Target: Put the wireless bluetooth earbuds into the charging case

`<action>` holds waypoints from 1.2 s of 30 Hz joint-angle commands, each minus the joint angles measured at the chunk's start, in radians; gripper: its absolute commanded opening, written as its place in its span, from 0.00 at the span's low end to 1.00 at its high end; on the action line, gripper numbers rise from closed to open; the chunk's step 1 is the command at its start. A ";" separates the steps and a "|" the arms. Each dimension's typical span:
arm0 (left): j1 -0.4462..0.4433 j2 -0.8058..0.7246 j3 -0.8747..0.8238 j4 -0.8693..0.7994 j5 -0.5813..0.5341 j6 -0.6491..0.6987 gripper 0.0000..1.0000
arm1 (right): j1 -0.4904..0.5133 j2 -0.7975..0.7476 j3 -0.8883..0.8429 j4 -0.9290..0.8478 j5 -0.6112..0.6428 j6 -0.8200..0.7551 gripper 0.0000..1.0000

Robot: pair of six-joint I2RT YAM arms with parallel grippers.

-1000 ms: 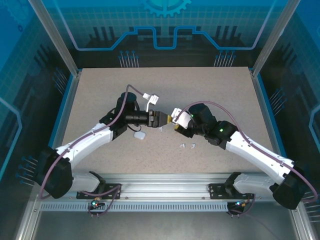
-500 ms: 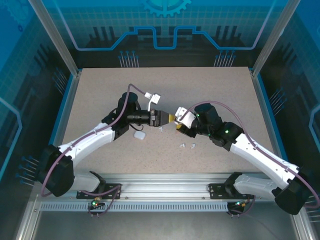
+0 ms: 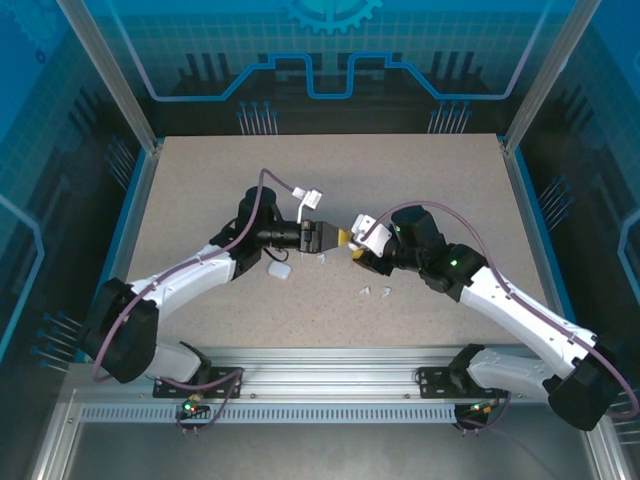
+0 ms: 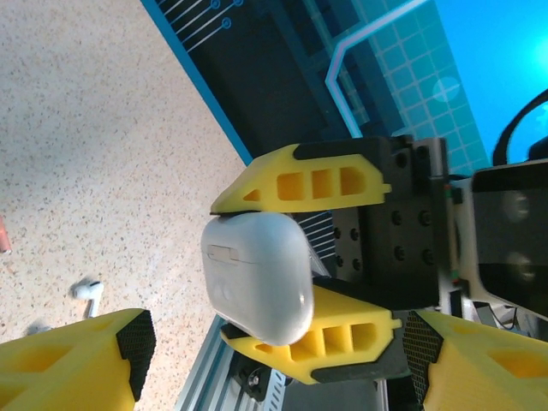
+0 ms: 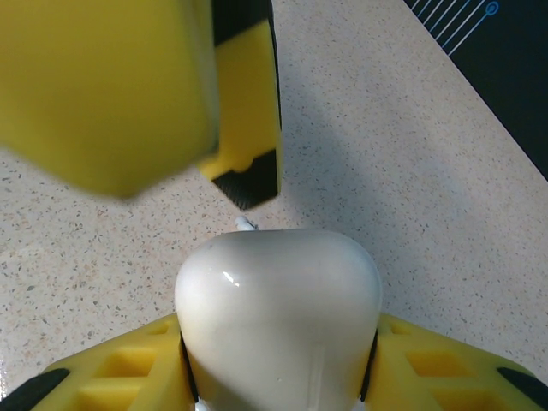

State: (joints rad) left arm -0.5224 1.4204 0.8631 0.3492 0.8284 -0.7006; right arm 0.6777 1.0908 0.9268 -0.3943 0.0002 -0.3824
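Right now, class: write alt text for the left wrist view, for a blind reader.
A white pebble-shaped plastic charging case is clamped between the yellow fingers of the right gripper. A tiny white stemmed earbud lies on the speckled table at left; the left gripper stands open.

A speckled beige worktop is enclosed by translucent blue panels printed with circuit patterns and held by aluminium posts. A slotted metal rail is mounted along its near edge.
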 commanded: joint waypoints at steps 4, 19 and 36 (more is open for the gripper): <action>-0.032 0.059 0.035 -0.005 0.015 0.046 0.81 | -0.010 0.013 0.022 0.025 -0.027 0.013 0.44; -0.075 0.121 0.086 -0.035 -0.019 0.072 0.55 | 0.013 0.059 0.041 0.023 -0.017 0.026 0.44; -0.068 0.007 0.066 -0.161 -0.107 0.194 0.18 | -0.034 0.014 0.054 -0.063 -0.091 0.038 0.79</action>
State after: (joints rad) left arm -0.5884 1.4830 0.9203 0.2192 0.7506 -0.5697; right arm 0.6670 1.1435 0.9524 -0.4267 -0.0269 -0.3511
